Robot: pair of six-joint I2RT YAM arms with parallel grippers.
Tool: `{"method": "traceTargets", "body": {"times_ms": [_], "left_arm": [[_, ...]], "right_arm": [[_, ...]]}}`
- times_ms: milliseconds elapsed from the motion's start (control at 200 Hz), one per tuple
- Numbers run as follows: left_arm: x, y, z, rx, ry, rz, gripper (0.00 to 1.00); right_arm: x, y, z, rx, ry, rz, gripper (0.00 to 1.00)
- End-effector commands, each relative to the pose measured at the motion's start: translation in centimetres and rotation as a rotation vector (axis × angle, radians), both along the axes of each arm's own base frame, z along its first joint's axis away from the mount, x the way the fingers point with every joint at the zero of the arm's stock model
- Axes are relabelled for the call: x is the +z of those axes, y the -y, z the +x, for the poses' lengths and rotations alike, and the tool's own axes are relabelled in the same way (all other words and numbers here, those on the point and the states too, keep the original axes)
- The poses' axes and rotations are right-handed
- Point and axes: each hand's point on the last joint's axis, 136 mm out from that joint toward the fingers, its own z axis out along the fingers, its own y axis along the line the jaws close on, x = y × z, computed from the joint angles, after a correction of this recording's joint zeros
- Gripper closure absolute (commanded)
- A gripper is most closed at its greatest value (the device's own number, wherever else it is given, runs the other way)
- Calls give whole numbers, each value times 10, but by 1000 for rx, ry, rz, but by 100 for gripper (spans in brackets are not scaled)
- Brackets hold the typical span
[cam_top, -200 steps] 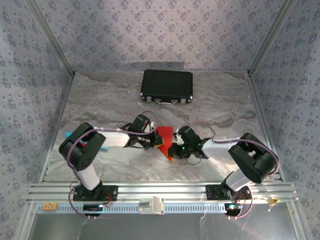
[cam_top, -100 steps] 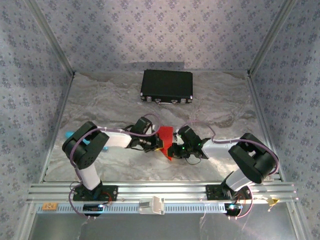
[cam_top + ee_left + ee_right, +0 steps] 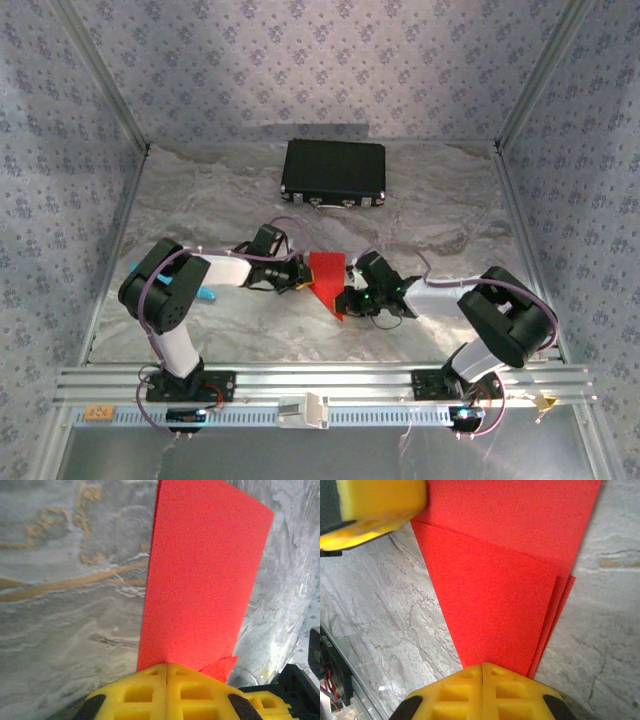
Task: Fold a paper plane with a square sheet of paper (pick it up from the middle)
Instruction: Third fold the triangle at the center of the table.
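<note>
The red square sheet of paper (image 3: 327,272) lies folded on the table between my two arms, wide at the far end and narrowing to a point near the front. Several layers show along its right edge (image 3: 555,610). My left gripper (image 3: 297,280) is shut, its yellow tips (image 3: 166,666) resting on the paper's left edge; the red paper (image 3: 200,580) runs out flat beyond them. My right gripper (image 3: 347,300) is also shut, its tips (image 3: 481,666) set on the narrow end of the paper (image 3: 495,595). A left fingertip (image 3: 375,505) shows at the paper's far corner in the right wrist view.
A black rectangular case (image 3: 334,172) lies at the back of the marbled table (image 3: 440,230). A small turquoise object (image 3: 206,295) pokes out beside the left arm's elbow. Patterned walls close off the left, right and back sides.
My left gripper has slid left to the paper's left edge. The paper, which had a raised flap, now lies flatter and looks wider. The right arm has not moved.
</note>
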Motion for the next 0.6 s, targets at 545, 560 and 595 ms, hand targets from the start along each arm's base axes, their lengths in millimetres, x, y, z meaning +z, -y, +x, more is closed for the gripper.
{"method": "traceTargets", "body": {"times_ms": [545, 560, 595], "left_arm": [[25, 25, -15, -114, 80, 9, 92], [23, 25, -16, -118, 73, 8, 93], [18, 28, -17, -125, 61, 6, 93]], "right_arm": [[-25, 30, -16, 14, -71, -166, 100], [-25, 30, -15, 14, -70, -165, 100], [-24, 30, -15, 13, -68, -163, 100]]}}
